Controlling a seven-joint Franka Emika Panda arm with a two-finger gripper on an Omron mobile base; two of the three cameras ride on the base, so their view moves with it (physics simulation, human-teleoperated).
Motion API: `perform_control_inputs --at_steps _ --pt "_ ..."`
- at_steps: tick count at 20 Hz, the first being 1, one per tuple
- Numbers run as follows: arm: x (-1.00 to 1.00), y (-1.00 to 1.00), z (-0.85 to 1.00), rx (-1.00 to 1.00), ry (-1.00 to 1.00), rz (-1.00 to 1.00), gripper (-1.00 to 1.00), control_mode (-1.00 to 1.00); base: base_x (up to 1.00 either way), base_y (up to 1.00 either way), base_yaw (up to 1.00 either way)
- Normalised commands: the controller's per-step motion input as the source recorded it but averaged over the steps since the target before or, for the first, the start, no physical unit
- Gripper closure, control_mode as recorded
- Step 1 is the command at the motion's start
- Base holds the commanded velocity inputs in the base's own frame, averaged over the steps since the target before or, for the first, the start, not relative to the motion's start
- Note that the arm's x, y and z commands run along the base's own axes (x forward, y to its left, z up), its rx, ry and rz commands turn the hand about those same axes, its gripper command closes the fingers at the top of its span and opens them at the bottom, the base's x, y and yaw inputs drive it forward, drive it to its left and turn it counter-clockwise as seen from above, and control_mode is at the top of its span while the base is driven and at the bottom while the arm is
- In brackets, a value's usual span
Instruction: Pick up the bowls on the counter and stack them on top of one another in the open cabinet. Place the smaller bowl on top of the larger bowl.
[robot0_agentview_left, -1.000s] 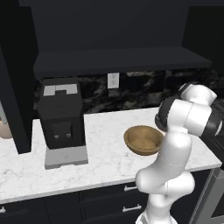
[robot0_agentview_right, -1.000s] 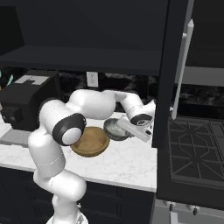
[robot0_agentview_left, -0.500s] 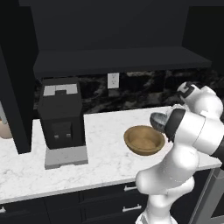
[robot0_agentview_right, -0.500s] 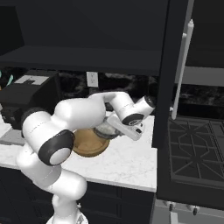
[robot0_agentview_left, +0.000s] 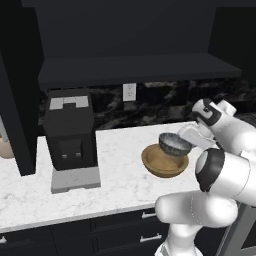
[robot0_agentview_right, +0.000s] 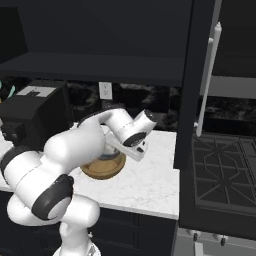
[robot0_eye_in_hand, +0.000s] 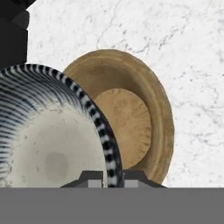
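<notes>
The smaller bowl (robot0_agentview_left: 174, 144), grey with a dark striped rim, hangs tilted just above the larger bowl (robot0_agentview_left: 164, 161). My gripper (robot0_agentview_left: 184, 140) is shut on its right rim. The wide wooden larger bowl rests on the white marble counter (robot0_agentview_left: 120, 175). In the hand view my gripper (robot0_eye_in_hand: 107, 178) pinches the striped rim of the smaller bowl (robot0_eye_in_hand: 48, 144), and the larger bowl (robot0_eye_in_hand: 131, 109) lies behind it on the counter (robot0_eye_in_hand: 188, 52). In the right base view my arm covers much of the larger bowl (robot0_agentview_right: 102, 169). The open cabinet (robot0_agentview_left: 135, 70) is a dark recess above the counter.
A black coffee machine (robot0_agentview_left: 70, 131) stands on the counter's left part. A wall outlet (robot0_agentview_left: 129, 91) sits on the dark backsplash. To the right, a tall dark door with a long handle (robot0_agentview_right: 207, 80) and a black stove top (robot0_agentview_right: 222, 170) border the counter's end.
My arm has swung left with the smaller bowl, carrying it from the right side of the larger bowl to just above it. The larger bowl has stayed put.
</notes>
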Motion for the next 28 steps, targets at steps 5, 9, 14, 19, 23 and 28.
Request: perform_control_inputs --at_steps 5,9,14,19,23,28 --pt "0.03 0.45 -0.16 -0.10 0.00 0.00 1.00 -1.00 0.00 0.00 0.00" --pt "0.01 0.07 -0.27 -0.06 0.00 0.00 1.00 -1.00 0.00 0.00 0.00" --pt "0.01 -0.15 -0.14 0.00 0.00 0.00 1.00 -1.00 0.00 0.00 0.00" --pt "0.19 -0.01 -0.09 0.00 0.00 0.00 1.00 -1.00 0.00 0.00 0.00" --pt "0.26 0.00 -0.19 -0.01 0.01 0.00 1.00 -1.00 0.00 0.00 0.00" --pt "0.13 -0.03 -0.23 0.00 0.04 0.00 1.00 -1.00 0.00 0.00 0.00"
